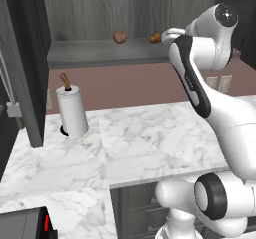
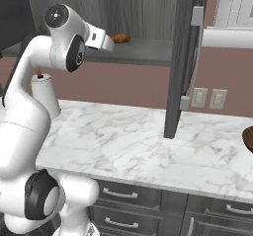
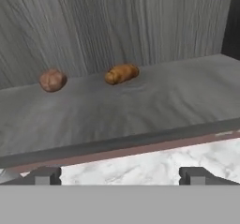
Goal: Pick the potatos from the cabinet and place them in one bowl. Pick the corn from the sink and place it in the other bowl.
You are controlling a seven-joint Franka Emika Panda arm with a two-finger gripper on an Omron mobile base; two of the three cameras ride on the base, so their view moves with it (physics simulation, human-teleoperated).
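The two small brown potatos lie on the grey shelf (image 3: 140,101) of the dark grey wood-grain wall cabinet (image 3: 117,26), well apart from each other. In the hand view the rounder reddish-brown potato (image 3: 52,79) sits at about 10 o'clock, and the oblong orange-brown potato (image 3: 122,73) lies near 12 o'clock, both close to the cabinet's back wall. In the left base view the round one (image 1: 119,37) rests left of the oblong one (image 1: 155,38), which is partly hidden by the white arm; in the right base view the oblong one (image 2: 120,38) shows just beyond the hand. The tool (image 3: 120,175) is released, its two dark fingertips (image 3: 44,175) spread wide, holding nothing, in front of the shelf edge and apart from both potatos. Below the shelf lies the white marble surface (image 1: 150,143), where a white paper-towel roll on a brown-tipped holder (image 1: 71,110) stands at 9 o'clock in the left base view. A dark open cabinet door (image 2: 183,57) hangs over the surface in the right base view, and the edge of a dark brown wooden bowl (image 2: 248,139) shows at 3 o'clock.
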